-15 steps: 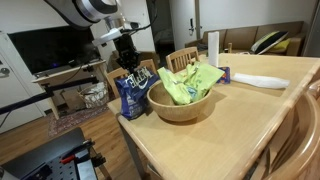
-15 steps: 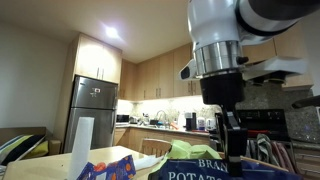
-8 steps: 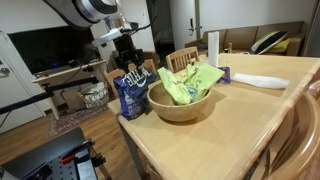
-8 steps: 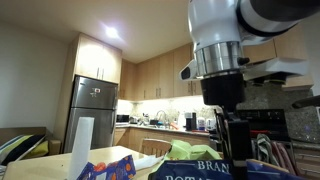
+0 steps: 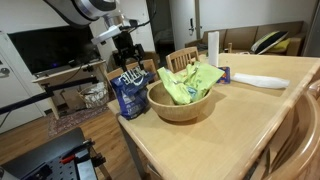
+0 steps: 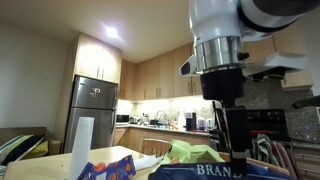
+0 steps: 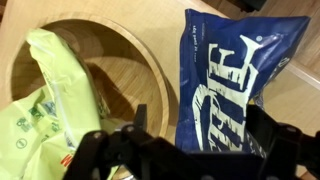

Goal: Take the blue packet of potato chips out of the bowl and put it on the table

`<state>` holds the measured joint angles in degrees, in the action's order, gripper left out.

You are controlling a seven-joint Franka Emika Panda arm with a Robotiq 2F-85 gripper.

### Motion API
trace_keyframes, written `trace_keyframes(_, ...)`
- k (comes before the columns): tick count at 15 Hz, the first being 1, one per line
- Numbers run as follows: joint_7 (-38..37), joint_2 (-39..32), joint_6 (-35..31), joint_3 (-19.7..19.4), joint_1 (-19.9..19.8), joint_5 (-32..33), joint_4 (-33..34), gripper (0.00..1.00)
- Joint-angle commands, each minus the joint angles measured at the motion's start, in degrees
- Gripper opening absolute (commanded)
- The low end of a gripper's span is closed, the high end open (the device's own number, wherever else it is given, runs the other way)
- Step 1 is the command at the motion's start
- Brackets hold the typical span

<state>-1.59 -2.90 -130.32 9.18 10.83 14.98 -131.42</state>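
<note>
The blue packet of potato chips stands on the table near its corner, beside the wooden bowl. My gripper hangs just above the packet's top edge, open. In the wrist view the blue packet lies beside the bowl, and the gripper has its fingers spread wide on either side of the packet without clamping it. In an exterior view only the top of the packet shows, below the gripper.
A lime-green bag lies in one side of the bowl. Behind the bowl are a small blue-red packet, a paper towel roll and a white object. A slat-back chair stands at the table's far side. The table edge drops off just beside the blue packet.
The gripper has gone from shut on the blue packet to open and let it go. The packet now rests on the table beside the bowl.
</note>
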Motion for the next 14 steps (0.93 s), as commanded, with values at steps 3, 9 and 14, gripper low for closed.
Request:
trace_keyframes(3,-0.9,2.0,-0.1,0.5,0.1,0.6,-1.4,0.58)
trace_keyframes(9,-0.4,1.5,0.3,0.5,0.1,0.7,-1.9,0.13)
trace_keyframes(14,-0.3,1.7,0.9,1.0,0.5,1.0,-2.6,0.00)
